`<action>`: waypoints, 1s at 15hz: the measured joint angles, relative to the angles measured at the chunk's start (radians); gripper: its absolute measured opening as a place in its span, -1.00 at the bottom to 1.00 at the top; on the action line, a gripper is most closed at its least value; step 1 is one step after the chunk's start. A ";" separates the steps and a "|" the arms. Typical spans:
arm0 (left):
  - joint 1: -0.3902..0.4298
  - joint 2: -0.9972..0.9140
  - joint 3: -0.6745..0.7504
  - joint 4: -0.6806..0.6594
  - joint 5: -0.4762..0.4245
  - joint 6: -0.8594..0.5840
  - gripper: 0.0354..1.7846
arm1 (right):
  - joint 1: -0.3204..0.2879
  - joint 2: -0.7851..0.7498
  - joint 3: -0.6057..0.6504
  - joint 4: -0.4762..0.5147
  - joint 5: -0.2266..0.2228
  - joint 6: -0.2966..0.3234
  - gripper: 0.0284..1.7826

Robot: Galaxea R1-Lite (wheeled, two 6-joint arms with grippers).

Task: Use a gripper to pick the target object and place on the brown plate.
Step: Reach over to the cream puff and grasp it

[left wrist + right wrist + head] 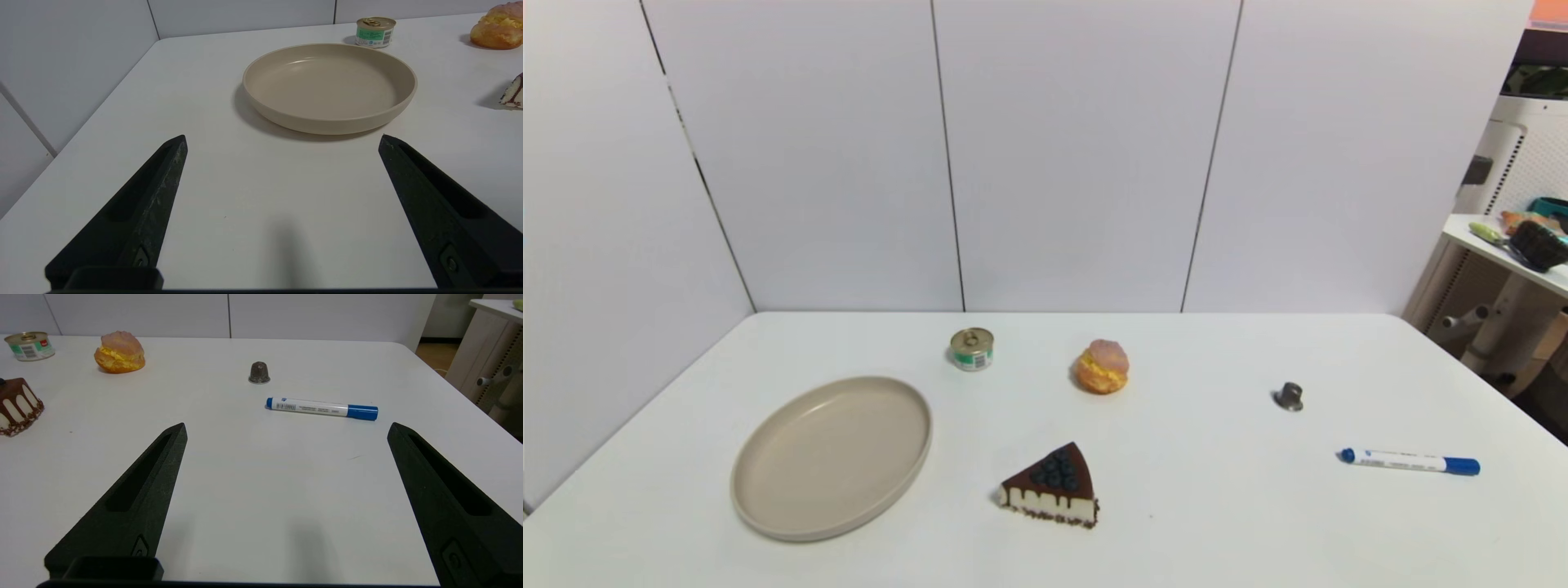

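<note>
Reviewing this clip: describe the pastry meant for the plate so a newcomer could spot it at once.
Start at the big beige plate on the left of the white table. Beyond its far rim stands a small green-labelled can; to the right of that can sits the cream puff. It is round, golden-orange with yellow filling and a pinkish top, unlike the dark wedge-shaped cake slice nearer the robot.
</note>
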 joint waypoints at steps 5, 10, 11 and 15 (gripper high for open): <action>0.000 0.000 0.000 0.000 0.000 -0.001 0.89 | 0.000 0.000 0.000 0.000 0.000 0.000 0.90; -0.001 0.015 -0.007 0.001 0.023 -0.044 0.89 | 0.000 0.000 0.000 0.000 0.000 0.000 0.90; -0.001 0.040 -0.024 0.001 0.023 -0.045 0.89 | 0.000 0.000 0.000 0.000 0.000 0.000 0.90; -0.031 0.334 -0.234 0.040 -0.016 -0.011 0.89 | 0.000 0.000 0.000 0.000 0.001 0.000 0.90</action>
